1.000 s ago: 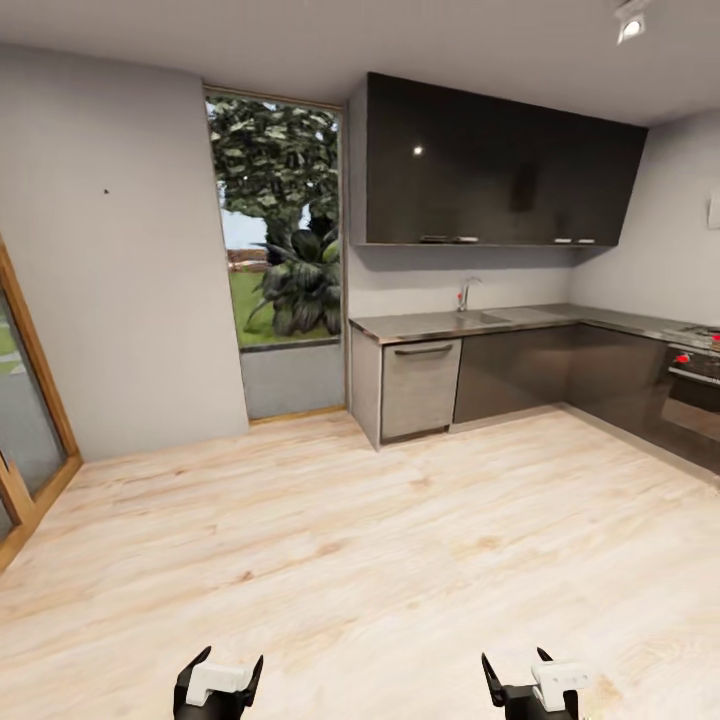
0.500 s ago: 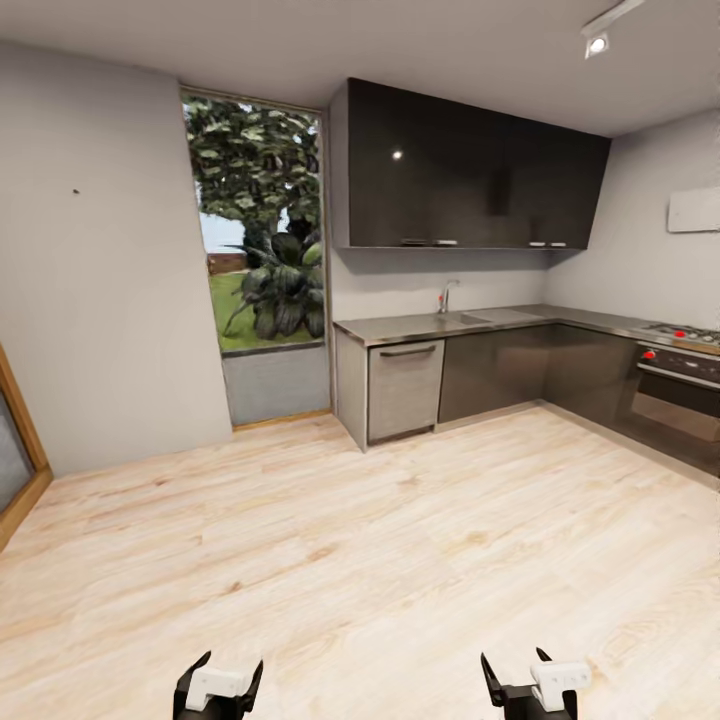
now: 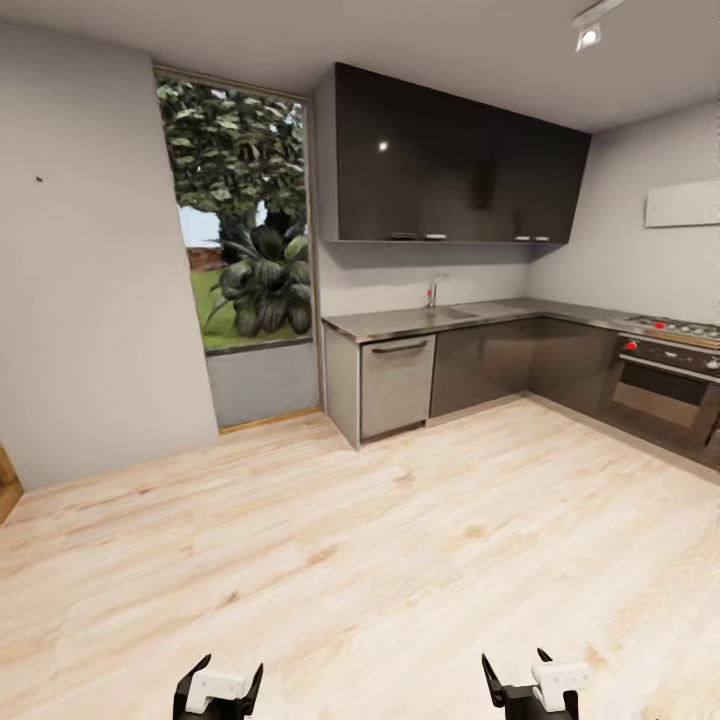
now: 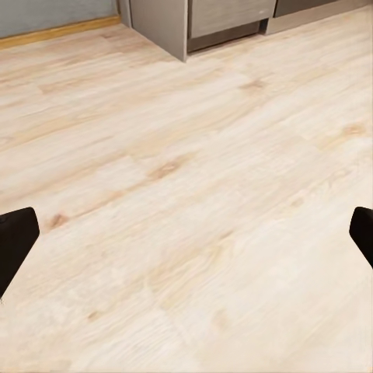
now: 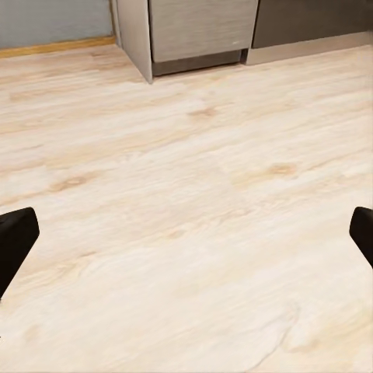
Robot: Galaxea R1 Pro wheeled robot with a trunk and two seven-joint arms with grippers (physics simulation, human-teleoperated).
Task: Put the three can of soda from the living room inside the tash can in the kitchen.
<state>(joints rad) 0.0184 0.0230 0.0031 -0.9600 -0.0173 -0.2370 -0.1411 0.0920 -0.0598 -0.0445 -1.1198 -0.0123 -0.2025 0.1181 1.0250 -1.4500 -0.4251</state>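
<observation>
Kitchen (image 3: 470,330) floor (image 3: 400,540) is seen between both sets of jaws, which are spread wide and empty: left gripper (image 3: 218,682), right gripper (image 3: 530,685). Grey cabinets (image 3: 397,385), steel countertop (image 3: 440,318) and oven (image 3: 665,385) are seen beyond. Cans and bin cannot be located or described from here. Risk: cabinet corner could be clipped if turning is misjudged.

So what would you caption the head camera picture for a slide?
Kitchen ahead: open left gripper and right gripper over wood floor, facing steel counter, tap, dark upper cabinets, oven.
</observation>
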